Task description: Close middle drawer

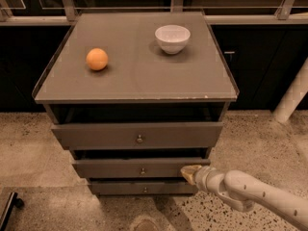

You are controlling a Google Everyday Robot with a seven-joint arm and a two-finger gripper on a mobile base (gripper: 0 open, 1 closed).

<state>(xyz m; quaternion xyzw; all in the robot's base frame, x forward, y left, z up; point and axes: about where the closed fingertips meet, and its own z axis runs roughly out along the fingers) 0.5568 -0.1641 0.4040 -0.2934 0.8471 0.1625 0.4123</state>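
The gripper [190,173] sits at the right end of the middle drawer [120,168] front; touching it or just beside it, can't tell; the arm [260,198] behind it runs off the bottom right corner; the insides of the top drawer [139,135] and the middle one are just black shadow; the black thing [7,211] bottom left is cut by the edge, no idea what it is; the white post [294,91] on the right gets cut off too.
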